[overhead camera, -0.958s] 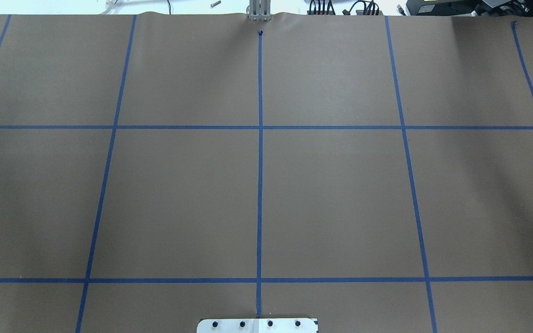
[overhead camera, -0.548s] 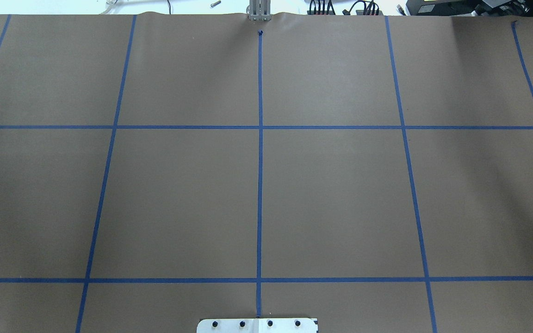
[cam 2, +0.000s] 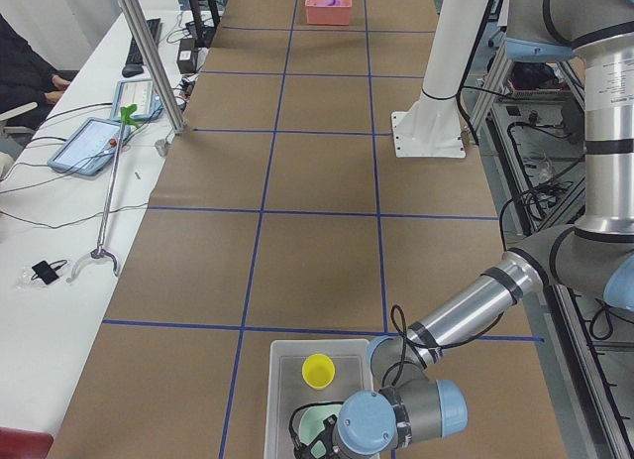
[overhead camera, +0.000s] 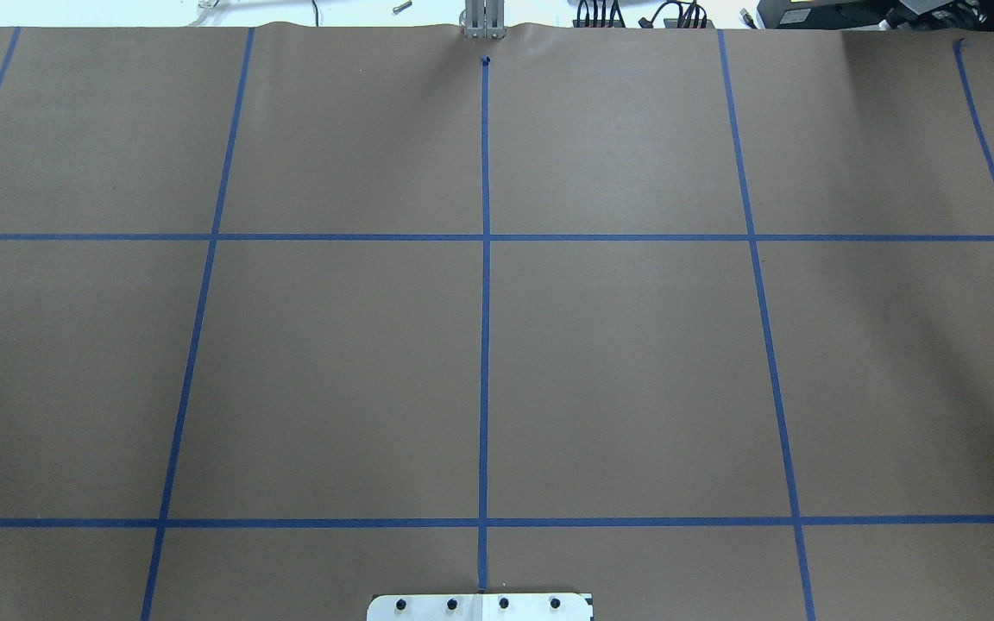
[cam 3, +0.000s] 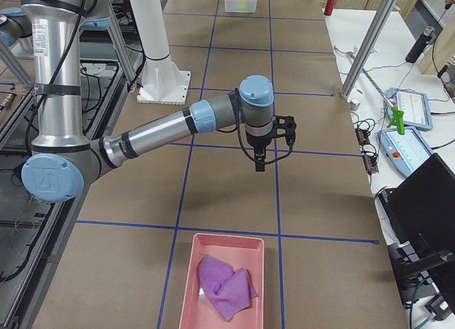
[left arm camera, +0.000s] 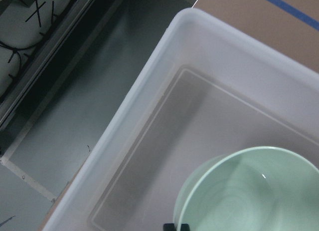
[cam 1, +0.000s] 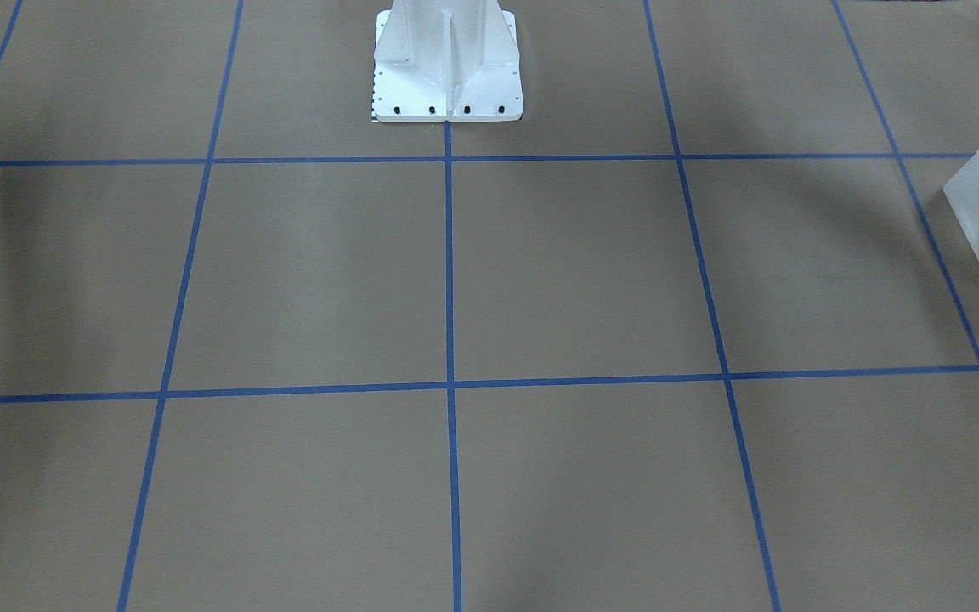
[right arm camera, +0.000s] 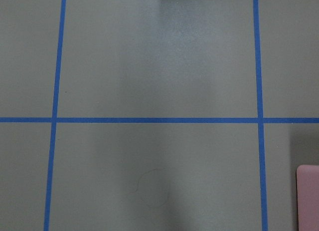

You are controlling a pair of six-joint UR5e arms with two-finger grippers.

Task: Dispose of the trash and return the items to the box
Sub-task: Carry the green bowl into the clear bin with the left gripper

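Since the bowl [left arm camera: 249, 196] sits right at my left gripper [left arm camera: 177, 226] inside the box [left arm camera: 149, 86], left is nearer | cup [cam 2: 318, 371] just beyond | right gripper [cam 3: 261, 162] well apart | both openings: cannot tell

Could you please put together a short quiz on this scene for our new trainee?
1. True or false: the yellow cup sits inside the translucent bin.
2. What lies in the pink tray? A) a purple cloth B) a sponge C) a bottle
3. Fill in: the left wrist camera looks down on a pale-green ____ inside the bin.

Key
1. True.
2. A.
3. bowl
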